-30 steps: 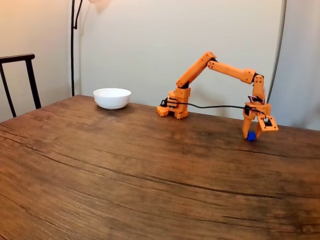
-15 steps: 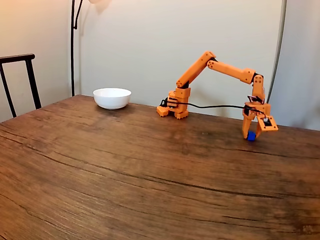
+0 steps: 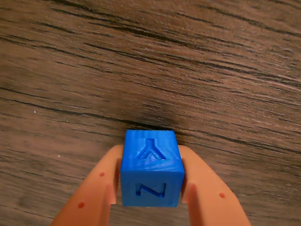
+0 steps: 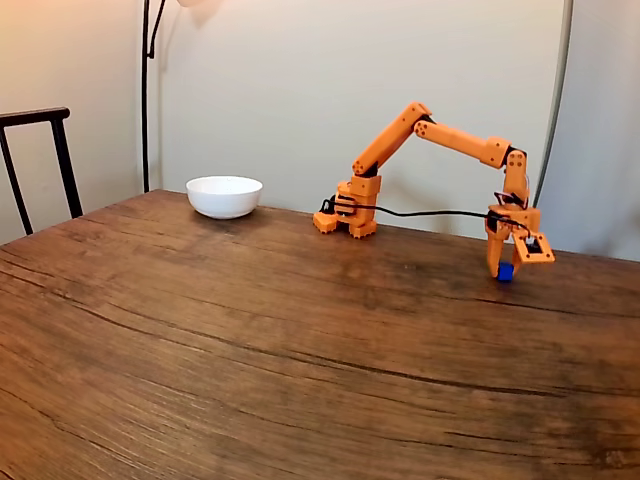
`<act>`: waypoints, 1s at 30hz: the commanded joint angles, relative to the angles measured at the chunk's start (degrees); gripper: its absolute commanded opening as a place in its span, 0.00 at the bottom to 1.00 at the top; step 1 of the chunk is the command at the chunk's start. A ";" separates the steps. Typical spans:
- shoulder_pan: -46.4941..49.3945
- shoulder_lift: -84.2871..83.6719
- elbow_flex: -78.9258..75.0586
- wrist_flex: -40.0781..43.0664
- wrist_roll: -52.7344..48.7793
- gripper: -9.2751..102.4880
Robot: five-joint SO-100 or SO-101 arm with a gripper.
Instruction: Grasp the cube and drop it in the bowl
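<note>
In the wrist view the gripper [image 3: 151, 197] is closing its two orange fingers [image 3: 96, 197] on the sides of the blue cube [image 3: 151, 172], which is sitting low against the wooden table [image 3: 150, 61]. The hold is looking shallow, so the cube may be slipping out during the lift. Far across the table, the white bowl [image 4: 224, 196] is waiting, so the long carry is adding risk.
</note>
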 commanded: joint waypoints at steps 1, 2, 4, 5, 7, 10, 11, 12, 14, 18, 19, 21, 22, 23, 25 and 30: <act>0.09 -0.18 1.05 0.09 0.26 0.16; 0.09 0.26 0.88 0.18 0.26 0.16; 0.53 0.44 -0.53 2.20 0.35 0.16; 0.70 0.53 -2.02 3.96 0.35 0.16; 1.23 1.23 -6.06 9.14 1.85 0.16; 3.87 2.99 -11.60 17.75 6.77 0.16; 4.92 3.52 -13.62 20.39 8.53 0.16; 6.06 4.04 -15.47 22.76 10.37 0.16; 8.17 4.75 -18.98 26.46 14.06 0.16; 11.60 5.10 -25.66 30.76 19.51 0.16; 12.30 5.10 -27.16 31.29 20.57 0.16; 13.71 5.19 -29.62 31.29 23.03 0.16; 14.50 5.27 -30.85 31.38 23.99 0.16; 15.29 5.27 -31.99 31.38 24.87 0.16; 16.88 5.27 -34.10 31.38 26.46 0.16; 21.18 6.06 -35.60 31.38 30.76 0.16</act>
